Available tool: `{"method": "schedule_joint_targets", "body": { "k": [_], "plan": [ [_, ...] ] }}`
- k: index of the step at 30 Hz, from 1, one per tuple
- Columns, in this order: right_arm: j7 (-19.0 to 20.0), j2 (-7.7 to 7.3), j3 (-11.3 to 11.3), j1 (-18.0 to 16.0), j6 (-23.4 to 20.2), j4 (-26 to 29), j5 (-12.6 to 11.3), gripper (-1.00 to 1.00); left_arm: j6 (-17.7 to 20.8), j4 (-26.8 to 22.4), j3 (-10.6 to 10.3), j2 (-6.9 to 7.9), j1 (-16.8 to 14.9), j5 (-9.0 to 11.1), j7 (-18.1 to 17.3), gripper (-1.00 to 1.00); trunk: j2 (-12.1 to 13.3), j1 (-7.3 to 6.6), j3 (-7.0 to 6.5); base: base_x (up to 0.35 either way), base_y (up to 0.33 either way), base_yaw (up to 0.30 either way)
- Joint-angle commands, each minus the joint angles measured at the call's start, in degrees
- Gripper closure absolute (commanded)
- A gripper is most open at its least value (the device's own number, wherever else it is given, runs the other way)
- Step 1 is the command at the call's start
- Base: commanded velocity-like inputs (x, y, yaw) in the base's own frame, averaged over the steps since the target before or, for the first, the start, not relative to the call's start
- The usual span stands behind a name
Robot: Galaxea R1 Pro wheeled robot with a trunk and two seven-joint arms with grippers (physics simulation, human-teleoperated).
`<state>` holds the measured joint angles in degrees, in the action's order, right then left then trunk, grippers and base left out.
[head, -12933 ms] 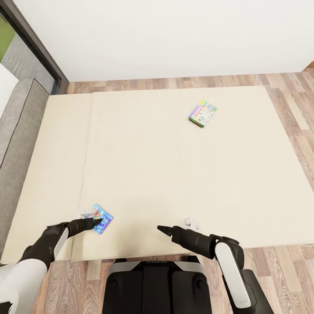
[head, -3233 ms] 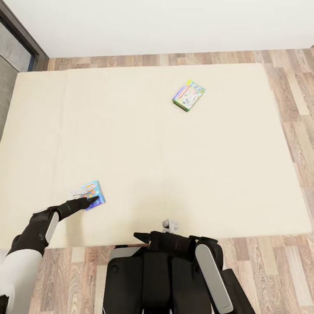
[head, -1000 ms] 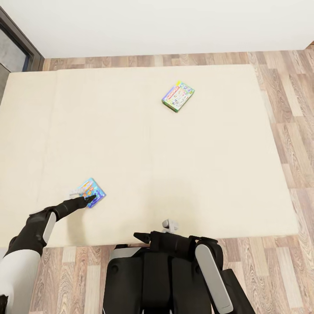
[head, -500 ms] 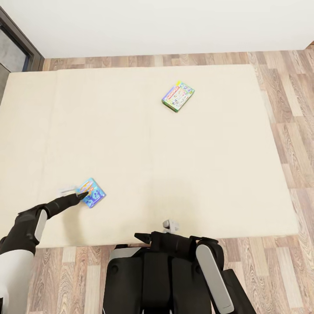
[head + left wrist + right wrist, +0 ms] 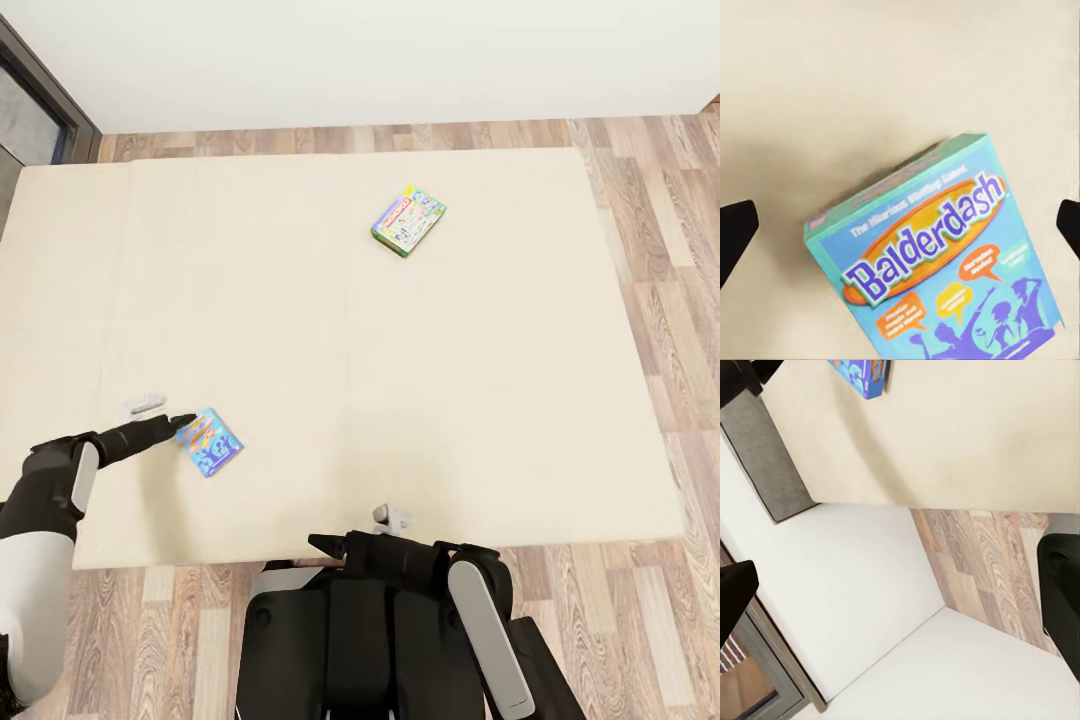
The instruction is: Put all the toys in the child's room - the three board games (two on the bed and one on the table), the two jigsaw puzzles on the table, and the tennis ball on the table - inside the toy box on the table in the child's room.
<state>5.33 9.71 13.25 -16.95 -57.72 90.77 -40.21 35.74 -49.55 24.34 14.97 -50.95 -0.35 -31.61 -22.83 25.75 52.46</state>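
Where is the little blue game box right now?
In the head view, the blue game box lies on the bed, near its front left edge, just beyond the left gripper.

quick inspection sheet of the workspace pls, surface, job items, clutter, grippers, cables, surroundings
surface: beige bed, flat.
job's things: small blue board game lying flat near the robot's side of the bed; green-edged board game lying flat towards the far side.
clutter: nothing seen.
grippers: left gripper open, fingertips beside the blue game's edge, not gripping it; right gripper held close to the trunk, state unclear.
cables: nothing seen.
surroundings: wood-plank floor, white wall, dark window frame.
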Motion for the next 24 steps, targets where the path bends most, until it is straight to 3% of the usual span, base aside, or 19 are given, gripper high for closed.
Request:
{"method": "schedule_joint_targets", "body": {
  "k": [1,6,9,17,24],
  "plan": [
    [0.6,0.03,-0.1,0.0,-0.2,0.0,0.6,-1.00,1.1,0.0,0.1,0.01,-1.2,-0.1,-0.3,-1.00,-0.1,0.03,0.06,0.000,0.000,0.000],
    [0.4,0.07,-0.1,0.0,-0.2,0.0,0.7,-1.00,6.1,0.3,0.0,0.04,-5.5,-0.1,0.3,-1.00,-0.1,0.03,0.06,0.000,0.000,0.000],
    [0.3,0.05,-0.1,0.0,-0.2,0.0,0.7,-1.00,7.6,0.5,-0.1,-0.09,-6.4,-0.2,1.6,-1.00,-0.1,0.03,0.06,0.000,0.000,0.000],
    [0.3,-0.15,-0.4,0.0,-0.2,0.1,0.8,-1.00,8.2,0.9,-0.5,-0.47,-7.1,0.0,9.1,-1.00,-0.1,0.03,0.06,0.000,0.000,0.000],
    [0.6,-0.35,-0.8,-0.1,-0.3,0.2,0.6,-1.00,6.4,4.1,-1.5,-0.48,-7.1,0.1,10.3,-1.00,-0.1,0.03,0.15,0.000,0.000,0.000]
  ]
}}
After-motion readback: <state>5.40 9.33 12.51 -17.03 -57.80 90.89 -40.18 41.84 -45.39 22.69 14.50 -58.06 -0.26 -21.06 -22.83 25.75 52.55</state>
